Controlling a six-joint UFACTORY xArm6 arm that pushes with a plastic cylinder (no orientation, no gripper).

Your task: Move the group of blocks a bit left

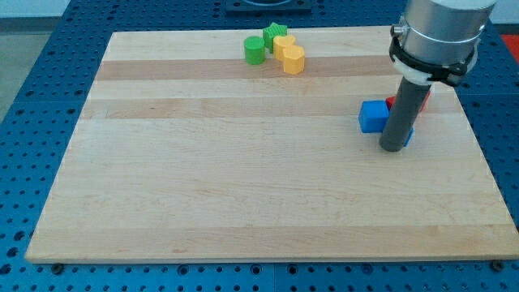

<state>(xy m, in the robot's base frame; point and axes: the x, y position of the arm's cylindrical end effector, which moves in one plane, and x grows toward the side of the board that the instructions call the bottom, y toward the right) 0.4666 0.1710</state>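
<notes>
A group of blocks sits at the view's top centre: a green cylinder, a green block of unclear shape behind it, a yellow block and a yellow hexagonal block. They touch one another. My tip rests on the board at the view's right, far from that group. It stands just right of a blue block and in front of a red block, which the rod mostly hides. A sliver of another blue block shows behind the rod.
The wooden board lies on a blue perforated table. The arm's grey body hangs over the board's top right corner.
</notes>
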